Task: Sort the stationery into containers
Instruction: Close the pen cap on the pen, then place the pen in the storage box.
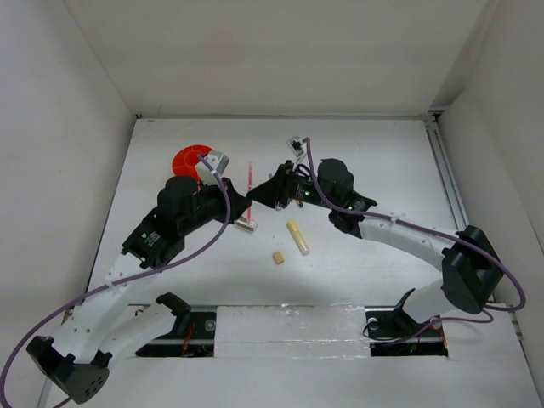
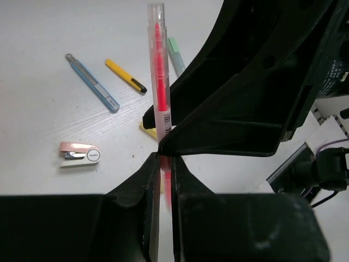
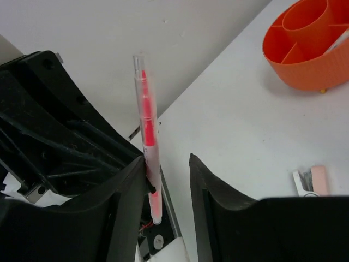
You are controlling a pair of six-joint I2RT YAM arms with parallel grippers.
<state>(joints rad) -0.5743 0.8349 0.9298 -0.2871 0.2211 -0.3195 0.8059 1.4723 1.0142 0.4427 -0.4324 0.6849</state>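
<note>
The pink-red pen (image 2: 159, 82) stands nearly upright above the desk (image 1: 374, 161), between the two arms. The left tool (image 2: 165, 164) is clenched on its lower part. The right tool (image 3: 166, 164) is released: its jaws stand well wider than the pen, which lies against one finger only.

This looks like a handover midway. To do it well, the right tool should draw straight back along its own axis, because a sideways drift would catch the pen on that one finger and twist it in the left tool's grip. The left arm can then carry the pen to the orange cup (image 1: 189, 159), just behind it, and lower it tip-first into a compartment rather than dropping it from high up.

The left wrist view shows the clamp itself, plus items waiting on the desk: a grey-blue pen (image 2: 92, 83), a yellow pen (image 2: 125, 75) and a pink-grey block (image 2: 80, 154). The right wrist view shows the open gap and the cup's inner dividers (image 3: 297, 33). The overhead view shows the pale yellow marker (image 1: 297, 237) and the tan eraser (image 1: 277, 257), both lying nearer the arm bases.
</note>
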